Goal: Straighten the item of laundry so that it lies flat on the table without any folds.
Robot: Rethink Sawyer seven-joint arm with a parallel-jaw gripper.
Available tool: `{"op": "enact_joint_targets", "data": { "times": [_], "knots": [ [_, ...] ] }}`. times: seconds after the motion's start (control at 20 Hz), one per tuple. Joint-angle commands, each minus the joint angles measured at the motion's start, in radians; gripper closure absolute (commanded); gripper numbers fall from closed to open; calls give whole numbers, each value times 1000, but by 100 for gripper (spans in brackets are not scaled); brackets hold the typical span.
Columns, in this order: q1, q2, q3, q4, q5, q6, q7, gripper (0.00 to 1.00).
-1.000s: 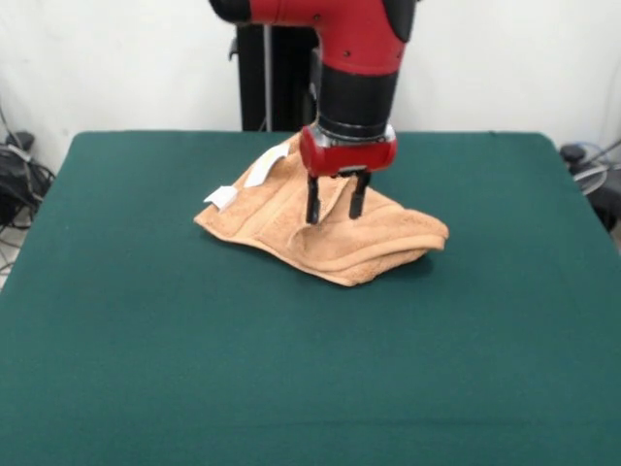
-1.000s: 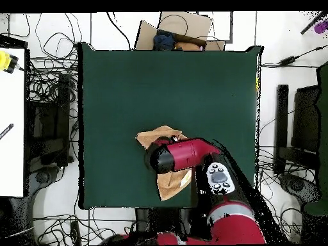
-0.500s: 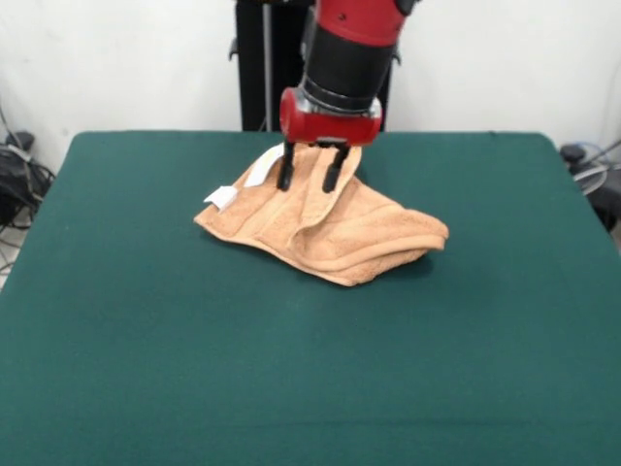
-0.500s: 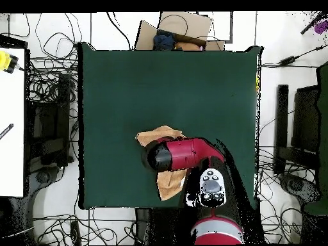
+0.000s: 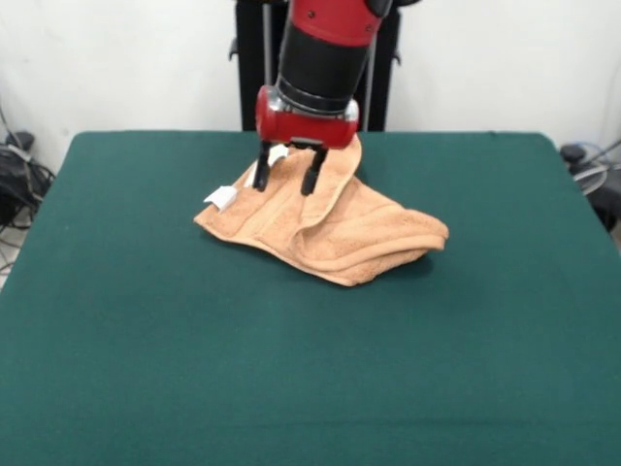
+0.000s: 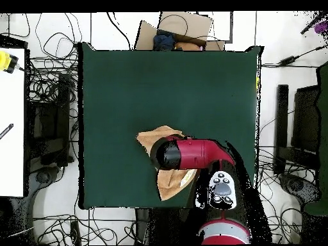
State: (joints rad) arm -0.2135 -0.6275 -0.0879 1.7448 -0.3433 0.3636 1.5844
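Observation:
The tan-orange towel (image 5: pixel 330 228) lies crumpled and folded over on the dark green table (image 5: pixel 194 369), in the far middle of the front view. Its white label (image 5: pixel 220 198) sticks out at its left corner and its white loop (image 5: pixel 264 170) shows beside the gripper. My gripper (image 5: pixel 286 181) hangs open and empty just above the towel's far left part, fingers (image 5: pixel 309 182) pointing down. In the overhead view the towel (image 6: pixel 168 184) lies close to the table's bottom edge (image 6: pixel 115 96), mostly hidden by my arm (image 6: pixel 192 154).
Cables and equipment lie on the floor round the table (image 6: pixel 48 90). A cardboard box (image 6: pixel 182 29) sits beyond the table's top edge in the overhead view. The black pedestal (image 5: pixel 254 68) stands behind the table's far edge.
My gripper has risen off the towel and moved left and towards the far edge in the front view. It stays open. The towel has not moved.

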Motion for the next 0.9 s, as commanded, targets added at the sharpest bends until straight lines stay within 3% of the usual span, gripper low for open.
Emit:
{"op": "enact_joint_targets", "data": {
  "times": [0.05,0.5,0.9],
  "knots": [
    [35,67,-72,88,108,-193,394,0],
    [46,126,-128,131,342,-80,467,0],
    [11,131,-90,143,373,-79,406,0]
  ]
}}
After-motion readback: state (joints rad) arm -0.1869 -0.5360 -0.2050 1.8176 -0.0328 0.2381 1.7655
